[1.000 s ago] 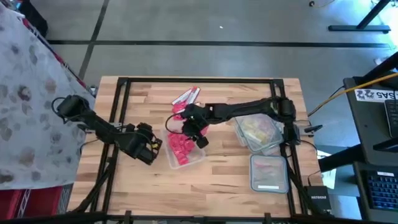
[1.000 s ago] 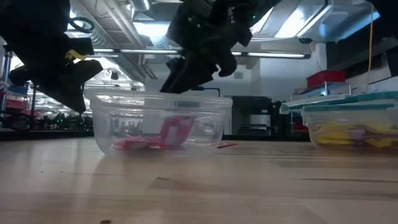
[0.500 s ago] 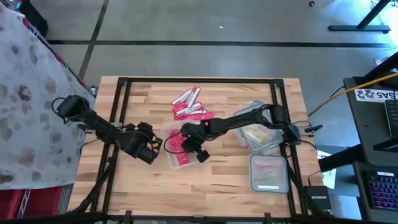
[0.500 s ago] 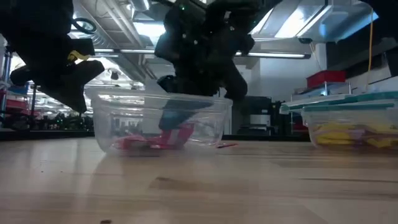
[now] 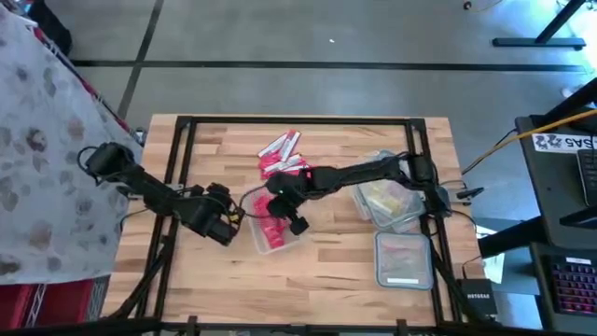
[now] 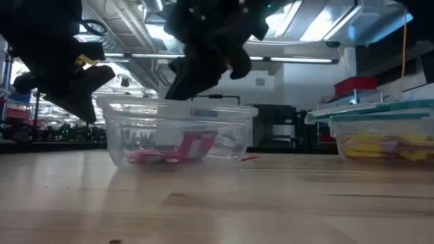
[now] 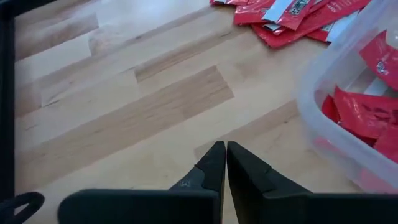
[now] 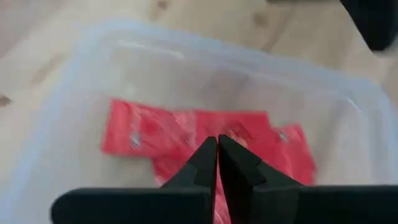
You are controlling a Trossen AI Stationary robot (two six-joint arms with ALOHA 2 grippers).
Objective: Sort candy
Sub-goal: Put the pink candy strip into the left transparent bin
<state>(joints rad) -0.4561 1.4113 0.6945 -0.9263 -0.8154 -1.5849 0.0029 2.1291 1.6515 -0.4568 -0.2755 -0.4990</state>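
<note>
A clear tub (image 5: 280, 245) near the table's middle holds red candy (image 8: 168, 134). More red and silvery candy (image 5: 283, 157) lies loose on the wood just beyond it. My right gripper (image 8: 217, 146) hangs shut over the tub's inside, above its rim (image 6: 178, 88), with nothing seen between the fingers. My left gripper (image 7: 225, 152) is shut and hovers low over bare wood just left of the tub (image 5: 229, 219).
At the right stands an open tub with yellow candy (image 5: 387, 201), its teal-rimmed lid askew. A lidded tub (image 5: 403, 259) sits nearer the front edge. A black frame (image 5: 177, 168) runs along the table's sides and far edge. Bare wood lies along the front.
My right gripper has gone from beside the loose candy toward the table's near edge, over the tub. It dipped down inside the tub's walls, then rose back above the rim.
</note>
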